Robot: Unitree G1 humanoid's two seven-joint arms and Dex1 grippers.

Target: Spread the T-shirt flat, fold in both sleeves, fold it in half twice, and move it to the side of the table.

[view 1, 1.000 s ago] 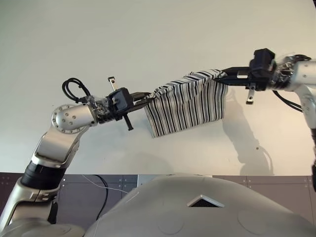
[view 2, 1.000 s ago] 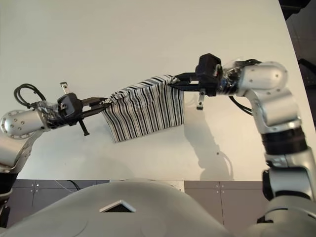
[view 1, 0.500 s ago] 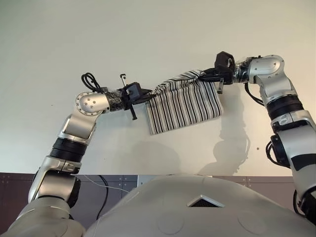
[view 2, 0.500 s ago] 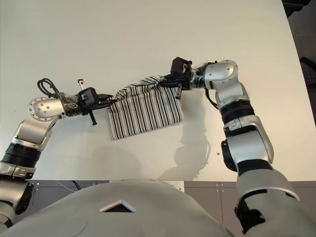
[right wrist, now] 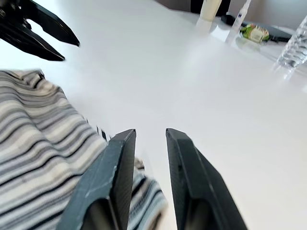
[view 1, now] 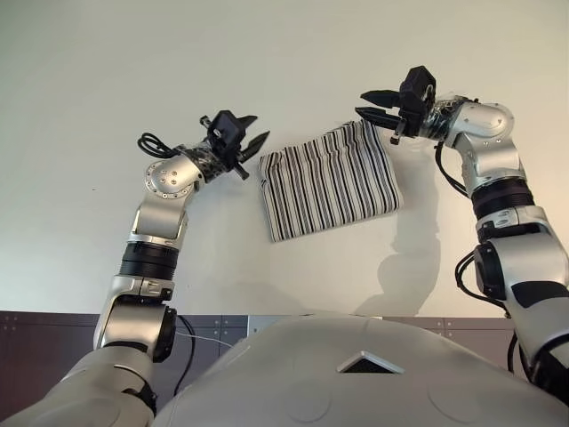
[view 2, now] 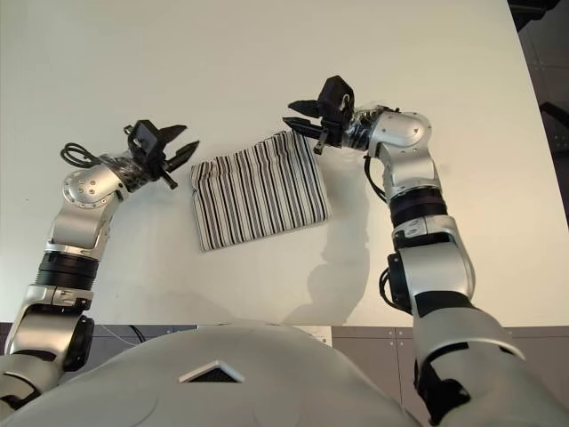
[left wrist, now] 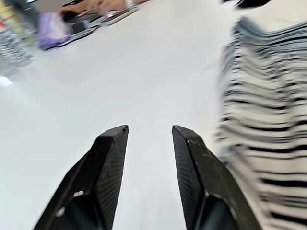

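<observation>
Having just been released, the folded striped T-shirt (view 1: 329, 182) lies flat on the table (view 1: 267, 53) between the left gripper (view 1: 260, 127) and right gripper (view 1: 361, 101), just beside each; both are spread open, empty. Only the move aside is judged left.

surface: white table (view 1: 107, 53) | on it: striped T-shirt (view 1: 329, 182), folded, lying flat; clear bottle (right wrist: 292, 48) standing farther off

left gripper (view 1: 260, 126): black | right gripper (view 1: 359, 101): black | T-shirt (view 1: 329, 182) between them: black-and-white stripes | table (view 1: 267, 53): plain white | object (left wrist: 52, 36) far beyond left gripper: purple
</observation>
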